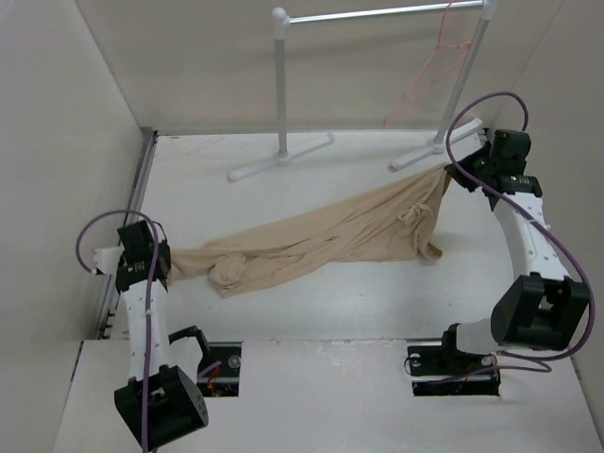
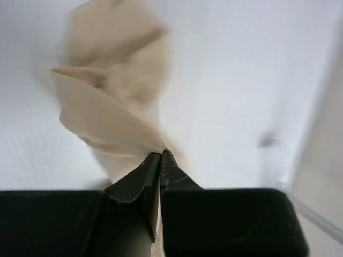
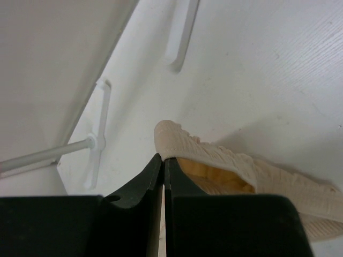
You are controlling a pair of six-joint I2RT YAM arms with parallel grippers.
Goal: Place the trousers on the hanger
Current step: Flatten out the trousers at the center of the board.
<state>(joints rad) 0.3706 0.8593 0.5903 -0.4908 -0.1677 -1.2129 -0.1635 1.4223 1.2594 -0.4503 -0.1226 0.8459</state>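
The left end effector (image 2: 161,153) has its fingers pressed together on a leg end of the trousers (image 1: 311,241), and the tan cloth bunches just past the tips. It sits well away from the white garment rack (image 1: 281,90), off to the rack's left side and nearer the arm bases. The right end effector (image 3: 163,158) is clamped on the ribbed waistband, close to the rack's right foot. Between the two, the trousers stretch across the tabletop (image 1: 377,311) in front of the rack. The waist end is drawn up to the fingertips beside the right foot, and the legs lie rumpled at the end farthest from the rack. The hanger (image 1: 413,90) hangs from the right end of the rack's bar, apart from the trousers.
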